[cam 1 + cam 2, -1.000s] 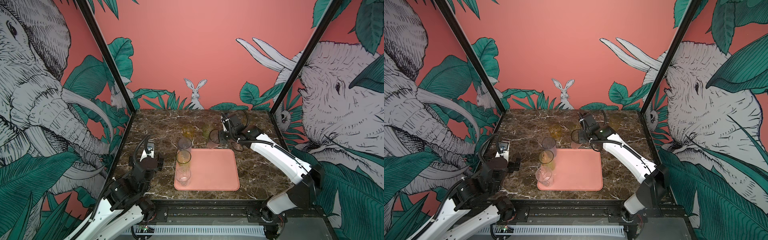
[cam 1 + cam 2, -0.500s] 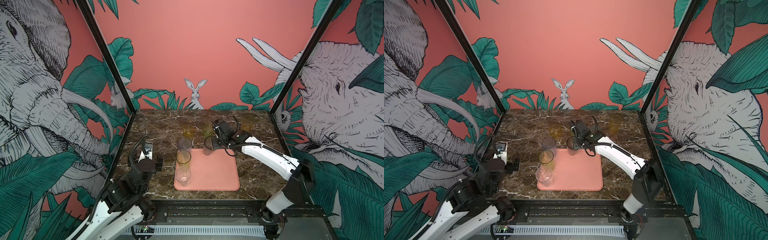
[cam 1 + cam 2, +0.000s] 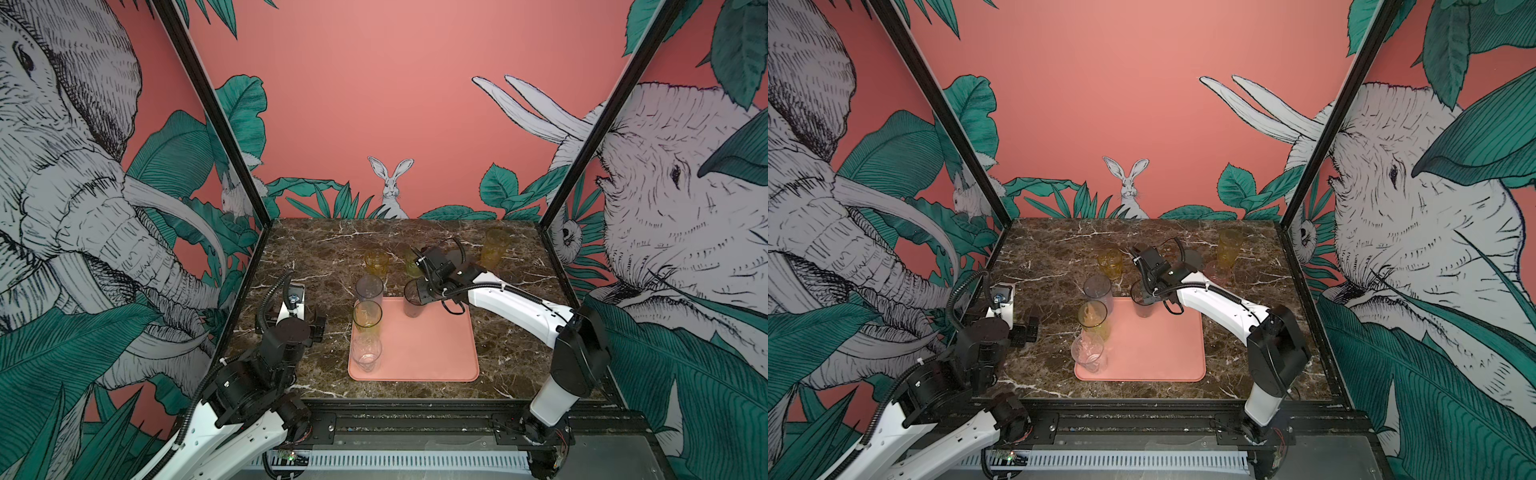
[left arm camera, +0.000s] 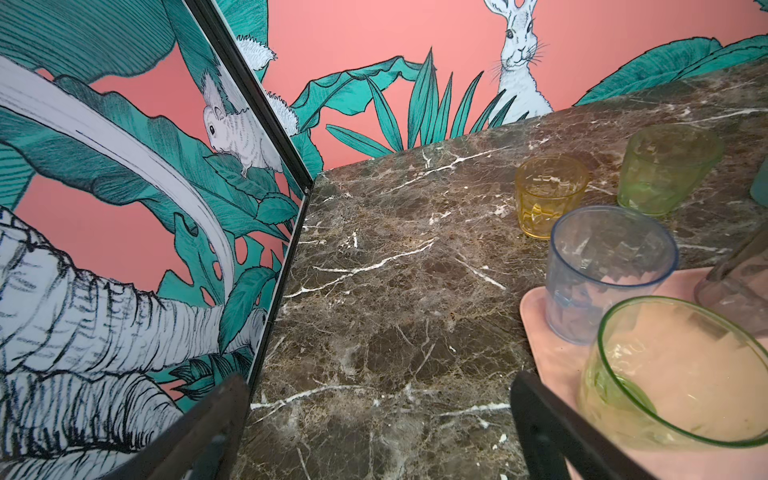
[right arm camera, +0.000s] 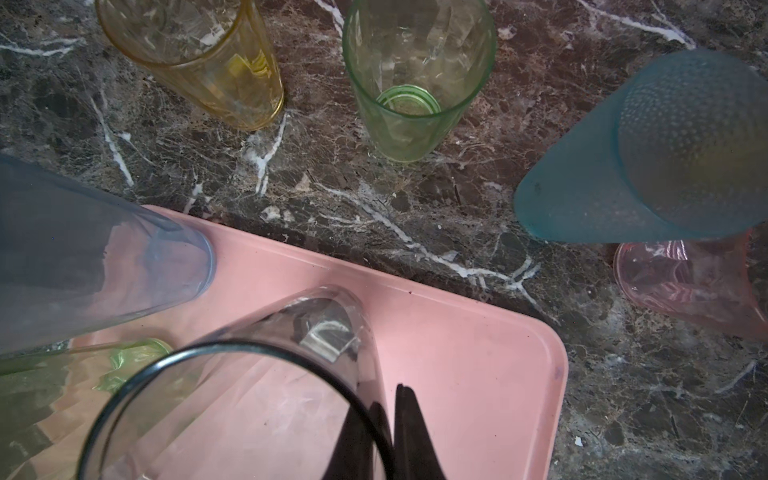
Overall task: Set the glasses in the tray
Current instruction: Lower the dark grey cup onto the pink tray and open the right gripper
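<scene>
While right fingers [image 5: 411,440] pinch the smoky glass [image 5: 324,328] by its rim, one in, one out, it hangs upright at far edge of the tray [image 5: 457,361] (seated or not: cannot tell). Prob. light, stiff, slick; a rim grip lets it swing. Grey glass [image 5: 104,257] just beside crowds it. Left fingers [image 4: 552,432] are open, empty, over worktop [image 4: 395,291].

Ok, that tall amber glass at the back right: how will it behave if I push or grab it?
The tall amber glass stands upright, tall for its narrow base, so a push near its rim would probably tip it. Its wall looks glossy, so a grip may slip. Being empty and translucent, it is likely light.
</scene>
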You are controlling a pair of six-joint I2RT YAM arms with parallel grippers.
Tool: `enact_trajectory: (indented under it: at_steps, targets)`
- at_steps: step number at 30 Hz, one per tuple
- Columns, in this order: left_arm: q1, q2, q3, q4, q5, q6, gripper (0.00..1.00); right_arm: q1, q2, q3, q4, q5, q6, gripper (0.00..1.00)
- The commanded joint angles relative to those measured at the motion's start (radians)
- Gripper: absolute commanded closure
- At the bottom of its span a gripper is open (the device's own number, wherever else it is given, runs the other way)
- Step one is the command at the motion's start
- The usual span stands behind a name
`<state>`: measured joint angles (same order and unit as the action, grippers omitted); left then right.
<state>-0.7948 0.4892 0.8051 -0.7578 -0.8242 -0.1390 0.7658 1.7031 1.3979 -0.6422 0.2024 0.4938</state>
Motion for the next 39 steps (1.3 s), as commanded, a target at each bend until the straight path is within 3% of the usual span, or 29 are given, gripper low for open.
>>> enact_trajectory:
  at_steps: [1,31,39]
  targets:
    - [0.004,-0.012,0.018,0.001,0.001,-0.014,0.01,0.007,0.01,0.032,0.032,0.014,0.012,1.0]
    - [0.004,-0.042,0.006,0.023,0.013,-0.01,0.01,0.008,0.087,0.092,0.002,0.022,0.009,1.0]
    - [0.004,-0.038,0.006,0.025,0.014,-0.009,0.01,0.008,0.089,0.103,-0.007,0.015,0.006,0.89]
